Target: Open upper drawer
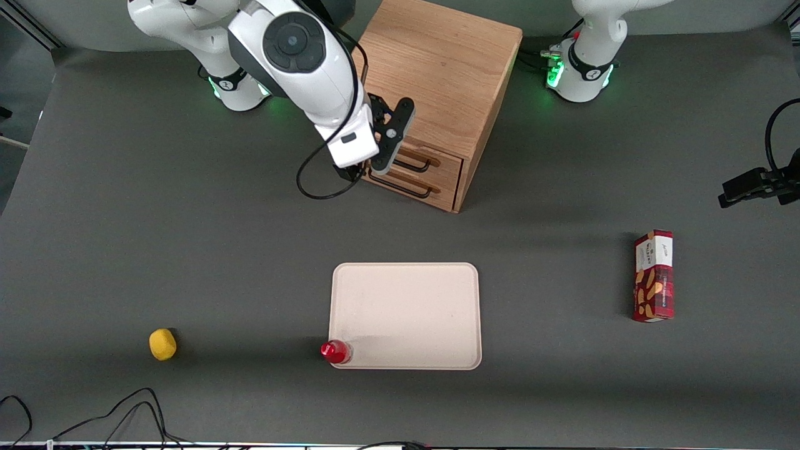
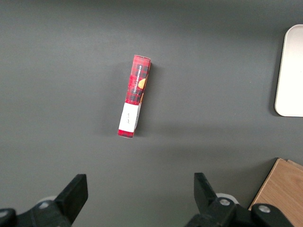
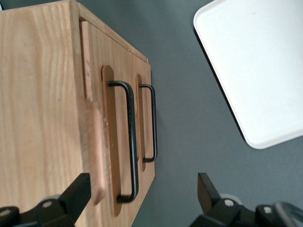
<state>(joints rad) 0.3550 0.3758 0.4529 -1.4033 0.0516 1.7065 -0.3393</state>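
The light oak cabinet (image 1: 440, 62) stands at the back of the table. Its upper drawer (image 1: 440, 164) is shut, with its black wire handle (image 1: 417, 166) above the lower drawer's handle (image 1: 400, 186). My right gripper (image 1: 370, 169) is open, just in front of the drawer fronts at the handles' end toward the working arm. In the right wrist view the upper drawer (image 3: 118, 142) and its handle (image 3: 132, 142) lie between the spread fingers (image 3: 75, 194) of the gripper (image 3: 141, 194). The fingers touch nothing. The tray inside the drawer is hidden.
A cream tray (image 1: 406, 315) lies nearer the front camera, with a small red object (image 1: 335, 351) at its corner. A yellow object (image 1: 162, 344) sits toward the working arm's end. A red snack box (image 1: 654, 275) lies toward the parked arm's end. Cables run along the front edge.
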